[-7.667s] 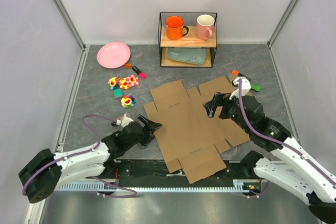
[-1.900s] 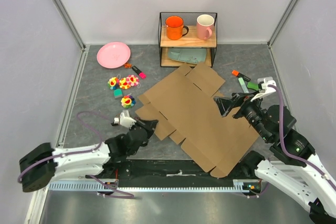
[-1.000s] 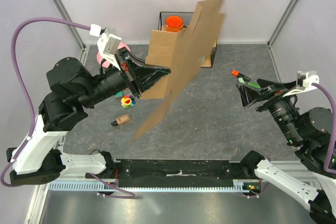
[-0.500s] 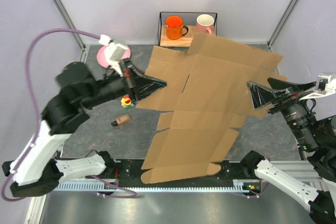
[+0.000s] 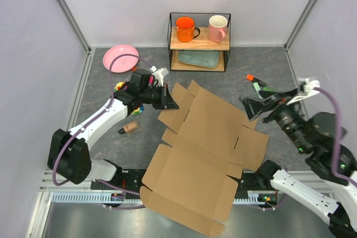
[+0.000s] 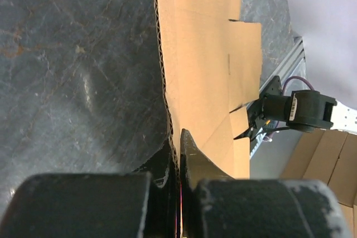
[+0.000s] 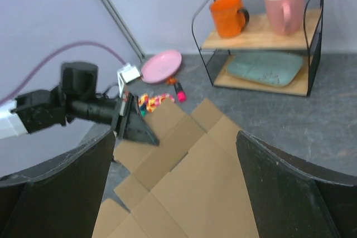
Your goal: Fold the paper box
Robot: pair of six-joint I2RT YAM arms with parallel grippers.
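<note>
Cardboard, flat and unfolded: the box [image 5: 203, 154] is spread as one sheet across the middle of the worktop [image 5: 268, 71]. It slants from left of centre down to the near edge, where its lowest flaps hang out past that edge over my bases. My left end effector [image 5: 169, 104] is clenched on the sheet's far-left edge; from the wrist I see the corrugated rim pinched thin between both fingers. My right end effector [image 5: 252, 107] is spread wide and grasps nothing, raised over the right side of the worktop just beside the sheet's right flaps. At the far edge stands a wire rack [image 5: 199, 42] with an orange mug [image 5: 184, 28] and a pink mug [image 5: 218, 27] on its top shelf. A pink plate [image 5: 120, 58] sits in the far-left corner.
</note>
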